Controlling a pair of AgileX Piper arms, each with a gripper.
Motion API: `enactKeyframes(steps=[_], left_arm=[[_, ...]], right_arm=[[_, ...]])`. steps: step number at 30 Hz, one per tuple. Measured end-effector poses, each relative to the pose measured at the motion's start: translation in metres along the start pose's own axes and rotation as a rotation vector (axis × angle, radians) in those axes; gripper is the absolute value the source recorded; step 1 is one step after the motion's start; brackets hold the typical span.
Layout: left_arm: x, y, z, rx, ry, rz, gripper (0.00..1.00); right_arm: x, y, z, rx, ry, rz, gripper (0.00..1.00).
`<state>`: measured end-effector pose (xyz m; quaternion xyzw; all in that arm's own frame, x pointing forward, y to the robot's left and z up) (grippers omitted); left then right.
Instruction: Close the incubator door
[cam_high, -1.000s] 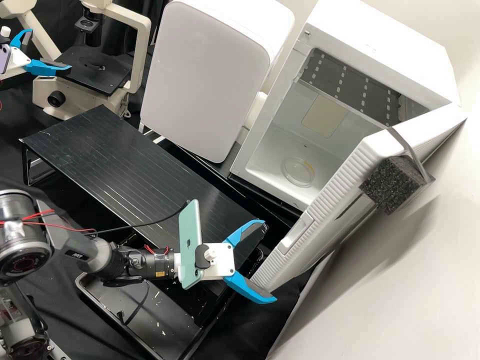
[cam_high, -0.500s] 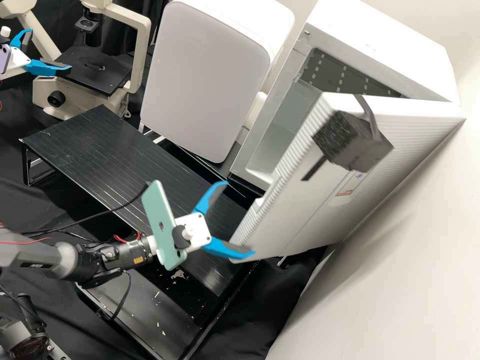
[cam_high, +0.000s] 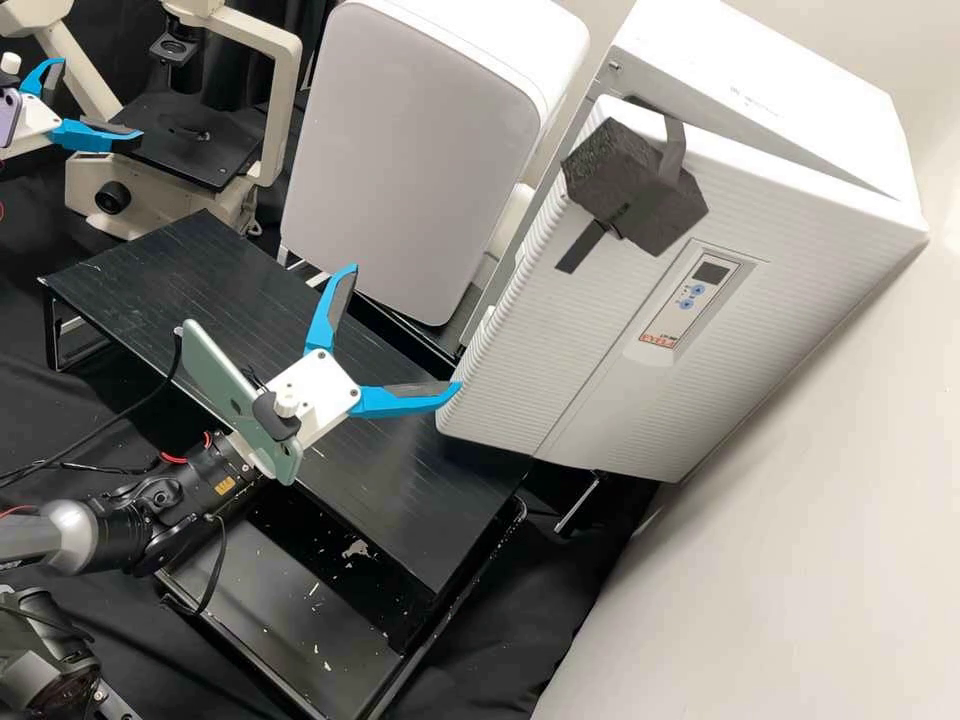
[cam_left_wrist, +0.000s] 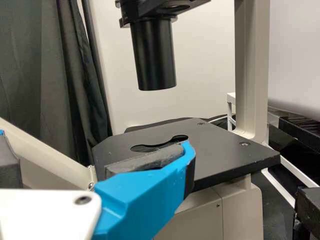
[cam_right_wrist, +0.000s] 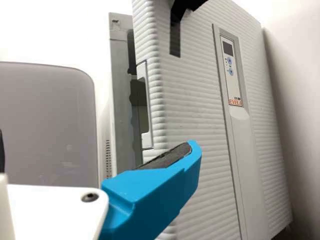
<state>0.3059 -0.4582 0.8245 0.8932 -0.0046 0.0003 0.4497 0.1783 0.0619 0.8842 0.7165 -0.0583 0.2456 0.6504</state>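
The white incubator (cam_high: 760, 100) has its ribbed door (cam_high: 520, 370) standing slightly ajar, with a narrow gap at the upper edge. In the right wrist view the door (cam_right_wrist: 195, 115) stands off the incubator's frame (cam_right_wrist: 119, 100). My right gripper (cam_high: 404, 328) is spread open above the black rack, one fingertip right at the door's lower left corner; whether it touches, I cannot tell. One finger of the right gripper (cam_right_wrist: 97, 150) overlaps the door in its wrist view. At the far left, my left gripper (cam_high: 100, 100) stands open and empty by the microscope; the left gripper (cam_left_wrist: 95, 140) shows over its stage.
A black foam block (cam_high: 635, 185) is strapped to the door's upper corner. Left of the incubator stands a white appliance with a grey front (cam_high: 410, 160). The black rack (cam_high: 230, 320) lies below both, and a microscope (cam_high: 190, 140) is at the back left.
The door has swung from wide open to nearly shut, hiding the interior and its dish. My right gripper has moved up and to the left, staying open. The left arm has kept still.
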Motion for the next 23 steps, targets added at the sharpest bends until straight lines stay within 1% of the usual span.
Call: enactKeyframes(steps=[4, 7, 10, 13, 16, 17, 18, 19, 21, 23], left_arm=[[0.0, 0.0, 0.0, 0.0, 0.0, 0.0, 1.0], [0.0, 0.0, 0.0, 0.0, 0.0, 0.0, 1.0], [0.0, 0.0, 0.0, 0.0, 0.0, 0.0, 1.0], [0.0, 0.0, 0.0, 0.0, 0.0, 0.0, 1.0], [0.0, 0.0, 0.0, 0.0, 0.0, 0.0, 1.0], [0.0, 0.0, 0.0, 0.0, 0.0, 0.0, 1.0], [0.0, 0.0, 0.0, 0.0, 0.0, 0.0, 1.0], [0.0, 0.0, 0.0, 0.0, 0.0, 0.0, 1.0], [0.0, 0.0, 0.0, 0.0, 0.0, 0.0, 1.0], [0.0, 0.0, 0.0, 0.0, 0.0, 0.0, 1.0]], right_arm=[[0.001, -0.006, 0.001, 0.003, -0.003, -0.028, 1.0], [0.003, -0.012, 0.005, -0.009, -0.02, -0.056, 1.0], [0.005, -0.018, 0.01, -0.032, -0.045, -0.077, 1.0], [0.008, -0.026, 0.015, -0.062, -0.097, -0.072, 1.0], [0.009, -0.033, 0.022, -0.061, -0.14, -0.09, 1.0], [0.009, -0.034, 0.024, -0.056, -0.149, -0.098, 1.0], [0.009, -0.037, 0.027, -0.042, -0.156, -0.11, 1.0], [0.009, -0.039, 0.029, -0.018, -0.163, -0.12, 1.0], [0.011, -0.044, 0.033, 0.017, -0.168, -0.147, 1.0], [0.011, -0.048, 0.038, 0.046, -0.176, -0.179, 1.0]])
